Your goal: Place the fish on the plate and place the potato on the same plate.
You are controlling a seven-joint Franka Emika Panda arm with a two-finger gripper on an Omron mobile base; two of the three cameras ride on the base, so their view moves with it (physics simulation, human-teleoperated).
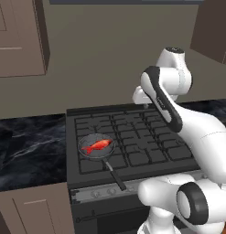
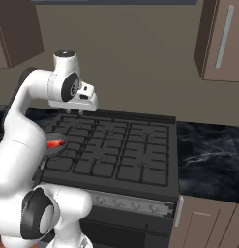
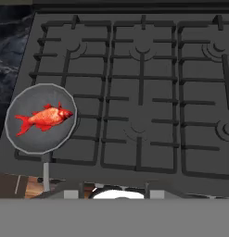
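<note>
gripper (image 2: 81, 112) hangs high over the stove's (image 3: 148, 106) middle; i cannot tell how far it gapes. fish (image 3: 43, 118) lies in the pan (image 3: 23, 139) at the stove's front left corner; i judge reaching down there comes first.

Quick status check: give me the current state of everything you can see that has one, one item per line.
fish: lying in the frying pan, not picked up yet.
frying pan: on the stove's front left burner, handle toward the front edge.
stove: other burners bare, no flame seen.
claw: raised above the stove, holding nothing; opening unclear.
</note>
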